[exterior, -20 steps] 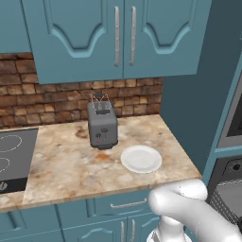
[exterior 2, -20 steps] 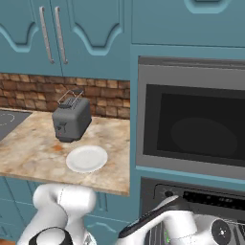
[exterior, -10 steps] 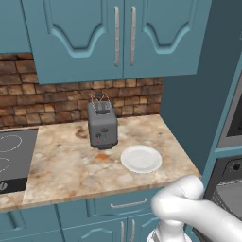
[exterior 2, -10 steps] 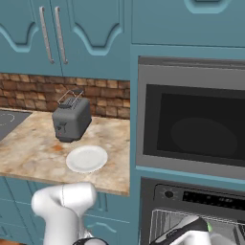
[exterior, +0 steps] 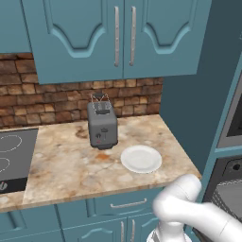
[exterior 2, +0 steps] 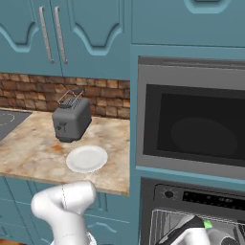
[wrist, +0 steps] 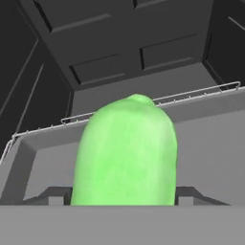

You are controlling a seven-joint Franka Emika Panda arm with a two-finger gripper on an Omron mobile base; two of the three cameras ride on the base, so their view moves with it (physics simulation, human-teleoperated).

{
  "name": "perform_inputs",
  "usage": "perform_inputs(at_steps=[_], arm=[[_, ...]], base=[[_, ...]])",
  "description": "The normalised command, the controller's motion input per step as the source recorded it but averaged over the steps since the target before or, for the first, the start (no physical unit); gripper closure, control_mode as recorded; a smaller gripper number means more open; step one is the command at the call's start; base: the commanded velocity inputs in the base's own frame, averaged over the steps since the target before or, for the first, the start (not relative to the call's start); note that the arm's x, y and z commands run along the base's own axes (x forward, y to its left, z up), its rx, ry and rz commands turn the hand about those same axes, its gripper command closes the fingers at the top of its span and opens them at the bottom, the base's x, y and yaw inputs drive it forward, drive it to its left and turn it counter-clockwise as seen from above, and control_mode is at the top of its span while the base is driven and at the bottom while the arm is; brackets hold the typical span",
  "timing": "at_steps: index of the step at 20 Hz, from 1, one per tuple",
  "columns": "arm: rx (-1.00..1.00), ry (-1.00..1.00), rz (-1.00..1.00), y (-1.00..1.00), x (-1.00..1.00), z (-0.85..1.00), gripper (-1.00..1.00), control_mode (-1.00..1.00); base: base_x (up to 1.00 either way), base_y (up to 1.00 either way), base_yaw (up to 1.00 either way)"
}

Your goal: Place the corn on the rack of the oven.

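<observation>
The corn (wrist: 127,153) sits between the two fingertips of the gripper (wrist: 125,195), whose jaws are closed against its sides; the dark tips show just beside the cob at either edge, low in the hand view. The cob points forward into the dark cavity of the oven (exterior 2: 191,210), with the far edge of the rack (wrist: 191,94) visible beyond and below it as a thin wire rail.

In the right base view the arm reaches low into the oven opening, and a small green patch of corn shows near the rack (exterior 2: 165,225) wires at the bottom edge.

Progress: pickup and transport appear complete, and the door is open. The cob is carried above the rack (whether it already touches the wires cannot be determined). Remaining steps, by judgement: lower the cob onto the grid, part the jaws, withdraw the arm.

The white plate (exterior: 141,158) on the counter (exterior: 71,165) beside the toaster (exterior: 102,124) carries nothing.
</observation>
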Motion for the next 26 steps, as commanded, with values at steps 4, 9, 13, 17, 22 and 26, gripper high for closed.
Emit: perform_inputs(at_steps=[4,9,13,17,22,26], arm=[[-0.06,0.02,-0.02,-0.13,0.30,-0.64,1.00,-1.00],[-0.04,0.04,-0.01,-0.24,0.12,-0.68,1.00,-1.00],[0.00,0.02,0.00,-0.15,-0.06,-0.51,1.00,-1.00],[0.02,0.00,0.00,-0.15,-0.29,-0.43,-1.00,-1.00],[0.00,-0.02,0.00,-0.06,-0.19,-0.16,-1.00,-1.00],[0.04,-0.08,0.00,-0.19,-0.24,0.07,-1.00,-1.00]], base=[[0.00,0.00,0.00],[0.00,0.00,0.00],[0.00,0.00,0.00],[0.00,0.00,0.00],[0.00,0.00,0.00],[0.00,0.00,0.00]])
